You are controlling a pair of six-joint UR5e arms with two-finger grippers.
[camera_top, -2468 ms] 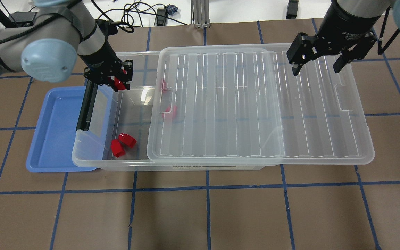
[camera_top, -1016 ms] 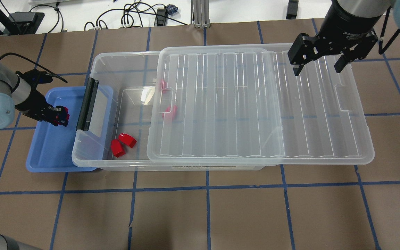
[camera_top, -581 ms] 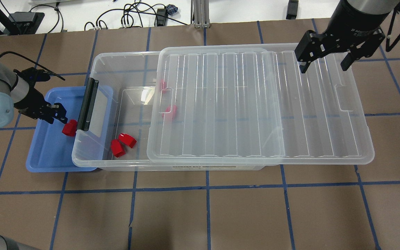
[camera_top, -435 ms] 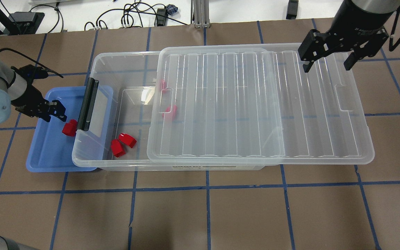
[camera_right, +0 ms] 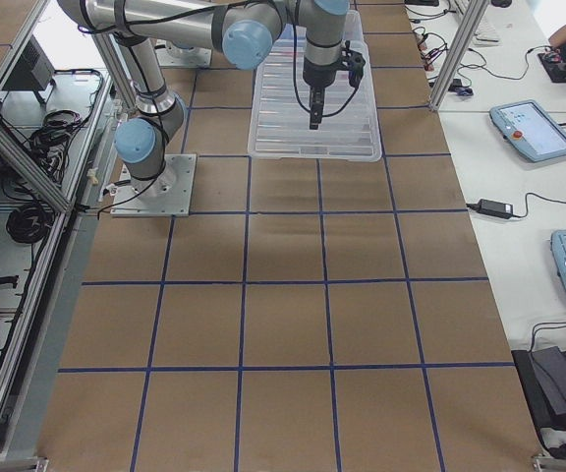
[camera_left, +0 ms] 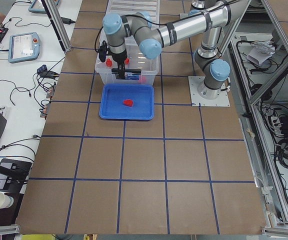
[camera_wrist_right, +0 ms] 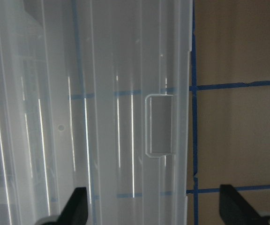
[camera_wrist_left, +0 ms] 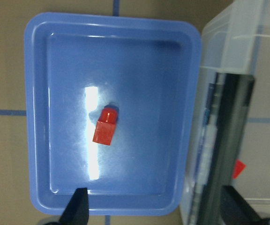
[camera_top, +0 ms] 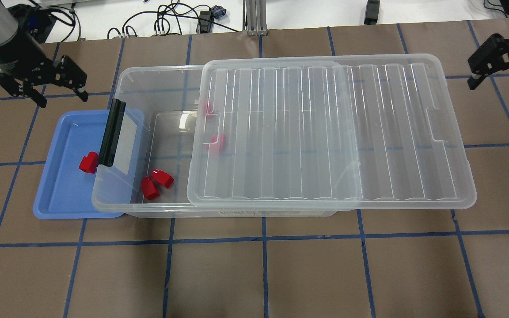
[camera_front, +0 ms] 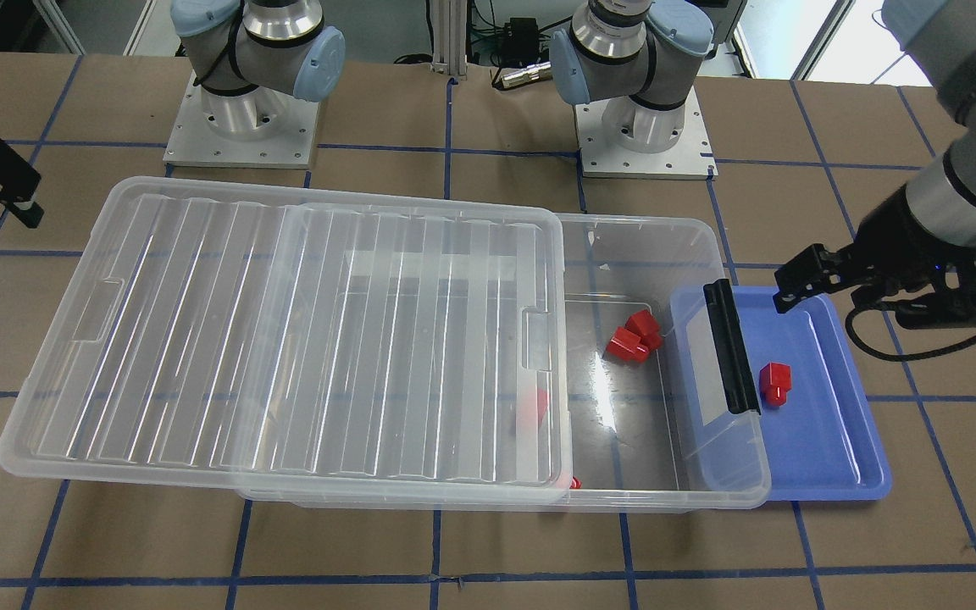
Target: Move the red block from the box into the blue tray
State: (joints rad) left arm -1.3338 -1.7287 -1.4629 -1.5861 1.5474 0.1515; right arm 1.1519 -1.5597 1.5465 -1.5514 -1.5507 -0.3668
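One red block (camera_top: 89, 162) lies in the blue tray (camera_top: 66, 190), close to the box's black latch handle (camera_top: 111, 132); the left wrist view shows it too (camera_wrist_left: 106, 127). The tray sits partly under the left end of the clear box (camera_top: 161, 79). The box's ribbed lid (camera_top: 325, 132) is slid to the right, so the left end is uncovered. Two red blocks (camera_top: 156, 183) lie in the uncovered part, and two more show faintly under the lid (camera_top: 217, 141). My left gripper (camera_top: 63, 100) is open and empty, raised behind the tray's back left corner. My right gripper (camera_top: 498, 84) is open and empty, past the lid's right end.
Cables (camera_top: 170, 13) lie along the table's back edge. The two arm bases (camera_front: 242, 127) stand in front of the box. The lid overhangs the box on its right. Blue tape lines cross the brown table top (camera_top: 263, 274).
My left gripper carried a red block from the box to the tray, let it go there, then rose and drew back. My right gripper moved right, off the lid.
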